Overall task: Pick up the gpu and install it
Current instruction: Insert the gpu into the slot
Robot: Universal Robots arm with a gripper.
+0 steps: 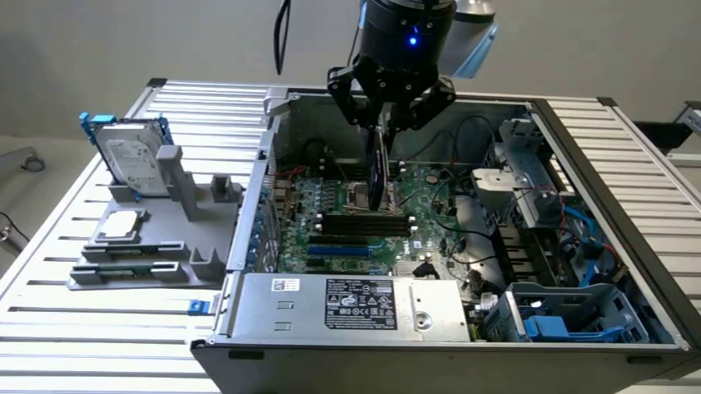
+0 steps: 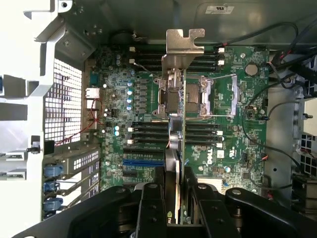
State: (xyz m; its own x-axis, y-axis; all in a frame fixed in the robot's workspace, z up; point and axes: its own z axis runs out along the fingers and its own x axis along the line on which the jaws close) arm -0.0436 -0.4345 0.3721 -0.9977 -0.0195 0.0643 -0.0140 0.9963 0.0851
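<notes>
gpu (image 1: 379,168) hangs edge-down, clamped in the gripper (image 1: 387,123), above motherboard (image 1: 429,197)

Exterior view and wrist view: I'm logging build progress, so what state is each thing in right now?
gpu, held vertical above the motherboard, not seated.
jaws, shut on the gpu.
computer case, lying on its side, panel off.
hard drive, standing upright in the gray rack.
blue slot, empty.
</notes>
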